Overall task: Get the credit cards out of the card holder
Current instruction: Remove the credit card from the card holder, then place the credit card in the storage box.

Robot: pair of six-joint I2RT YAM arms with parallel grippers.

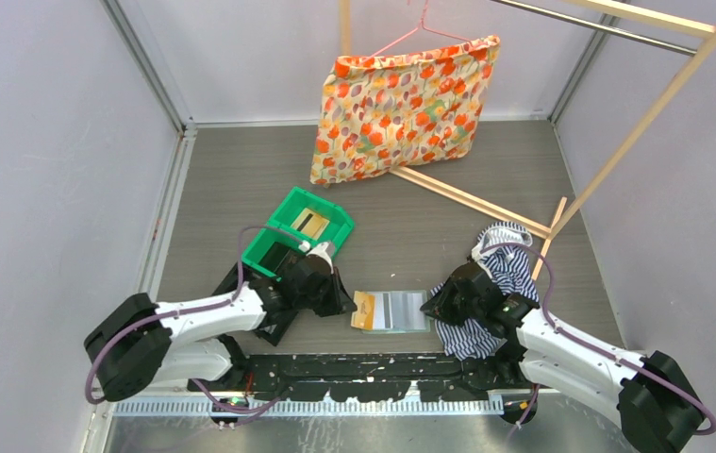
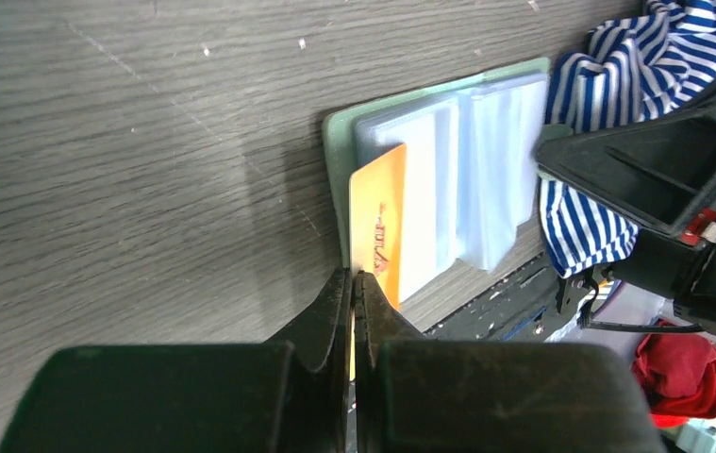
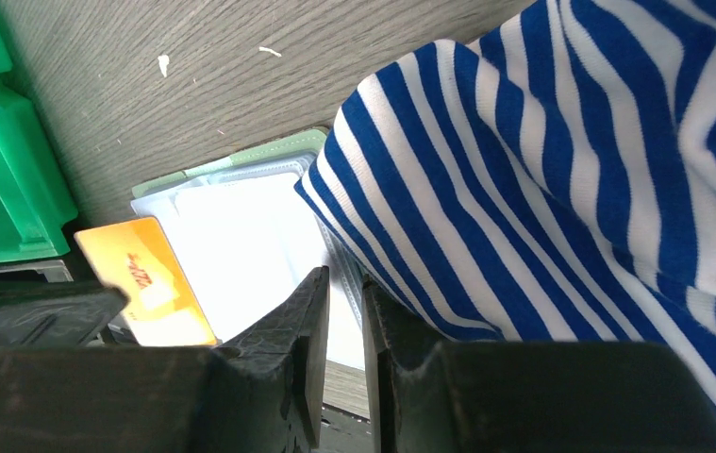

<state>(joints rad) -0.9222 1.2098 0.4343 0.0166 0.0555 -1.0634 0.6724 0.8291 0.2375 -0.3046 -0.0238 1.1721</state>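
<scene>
The card holder [image 1: 401, 310] lies open on the table between my grippers, its sage-green edge [image 2: 337, 160] under clear sleeves [image 2: 486, 160]. A tan-gold credit card [image 2: 378, 231] sticks out of its left end and also shows in the top view [image 1: 365, 309] and the right wrist view [image 3: 146, 283]. My left gripper [image 2: 354, 283] is shut on that card's outer edge. My right gripper [image 3: 344, 283] is nearly closed, pinching the card holder's right edge [image 3: 241, 236] beside the striped cloth. Greyish-white cards cannot be told apart inside the sleeves.
A bright green bin [image 1: 299, 231] stands behind my left gripper and shows in the right wrist view [image 3: 5, 170]. A blue-and-white striped cloth [image 1: 505, 269] lies against the card holder's right side. A floral bag [image 1: 401, 104] hangs on a wooden rack [image 1: 618, 142] at the back.
</scene>
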